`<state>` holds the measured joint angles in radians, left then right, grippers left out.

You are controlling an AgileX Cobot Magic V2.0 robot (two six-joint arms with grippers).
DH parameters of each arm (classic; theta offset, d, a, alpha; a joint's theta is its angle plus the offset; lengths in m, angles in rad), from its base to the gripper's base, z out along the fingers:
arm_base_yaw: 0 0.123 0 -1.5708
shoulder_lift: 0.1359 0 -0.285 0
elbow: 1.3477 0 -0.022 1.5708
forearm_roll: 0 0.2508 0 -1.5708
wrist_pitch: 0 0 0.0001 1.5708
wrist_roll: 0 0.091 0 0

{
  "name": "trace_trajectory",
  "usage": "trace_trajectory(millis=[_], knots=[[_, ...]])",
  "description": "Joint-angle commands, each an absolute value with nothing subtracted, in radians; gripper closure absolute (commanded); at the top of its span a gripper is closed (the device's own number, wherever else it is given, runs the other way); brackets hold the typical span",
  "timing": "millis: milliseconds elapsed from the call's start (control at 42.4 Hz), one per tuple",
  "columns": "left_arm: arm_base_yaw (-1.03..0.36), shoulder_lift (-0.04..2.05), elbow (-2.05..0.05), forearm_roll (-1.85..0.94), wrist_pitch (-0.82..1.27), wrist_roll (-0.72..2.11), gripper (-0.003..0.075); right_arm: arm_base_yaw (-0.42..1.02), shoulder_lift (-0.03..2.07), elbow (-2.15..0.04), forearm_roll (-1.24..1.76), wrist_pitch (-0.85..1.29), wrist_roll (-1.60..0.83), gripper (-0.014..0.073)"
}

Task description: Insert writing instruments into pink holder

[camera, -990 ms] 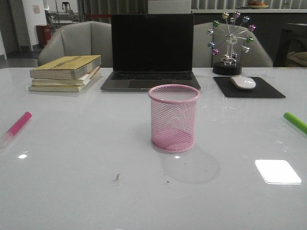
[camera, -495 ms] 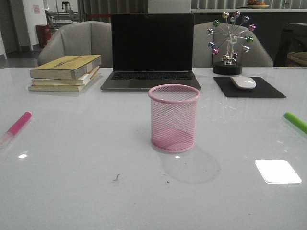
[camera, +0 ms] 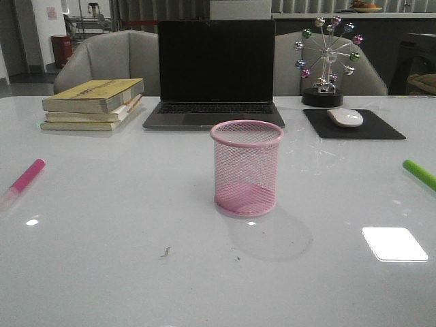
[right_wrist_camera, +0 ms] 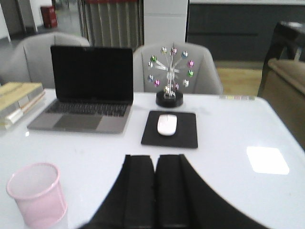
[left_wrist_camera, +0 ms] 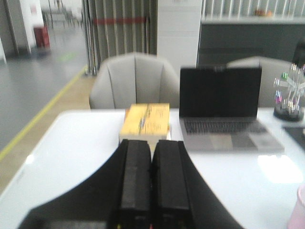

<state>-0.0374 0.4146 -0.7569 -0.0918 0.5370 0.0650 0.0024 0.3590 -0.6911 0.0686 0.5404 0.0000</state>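
Observation:
The pink holder (camera: pixel 246 168) stands upright and empty in the middle of the white table; it also shows as the pink holder (right_wrist_camera: pixel 37 193) in the right wrist view and as a sliver of pink holder (left_wrist_camera: pixel 300 210) in the left wrist view. The magenta marker (camera: pixel 24 180) lies flat at the table's far left edge. At the far right edge lies the lime green marker (camera: pixel 419 174), partly cut off. Neither arm appears in the front view. My left gripper (left_wrist_camera: pixel 151 143) is shut with nothing in it. My right gripper (right_wrist_camera: pixel 154 157) is likewise shut and empty.
Along the back stand a stack of books (camera: pixel 94 103), an open laptop (camera: pixel 215 73), a black mouse pad (camera: pixel 352 124) with a white mouse (camera: pixel 345 117), and a wheel-shaped desk ornament (camera: pixel 327 61). Grey chairs (camera: pixel 109 58) sit behind the table.

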Motion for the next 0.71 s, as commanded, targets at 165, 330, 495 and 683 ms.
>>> trace_trajectory(millis=[165, 330, 495, 683], knots=[[-0.044, 0.587, -0.785, -0.105, 0.624, 0.066, 0.0629, 0.001, 0.547, -0.725, 0.063, 0.688, -0.007, 0.0537], [-0.044, 0.672, -0.783, -0.105, 0.682, 0.066, 0.0629, 0.001, 0.642, -0.724, 0.063, 0.761, -0.007, 0.0537], [-0.044, 0.746, -0.783, -0.105, 0.716, 0.069, 0.0628, 0.001, 0.723, -0.724, 0.063, 0.788, -0.007, 0.0532], [-0.047, 0.774, -0.783, -0.124, 0.704, 0.129, 0.039, 0.001, 0.802, -0.724, 0.063, 0.788, -0.007, 0.0251]])
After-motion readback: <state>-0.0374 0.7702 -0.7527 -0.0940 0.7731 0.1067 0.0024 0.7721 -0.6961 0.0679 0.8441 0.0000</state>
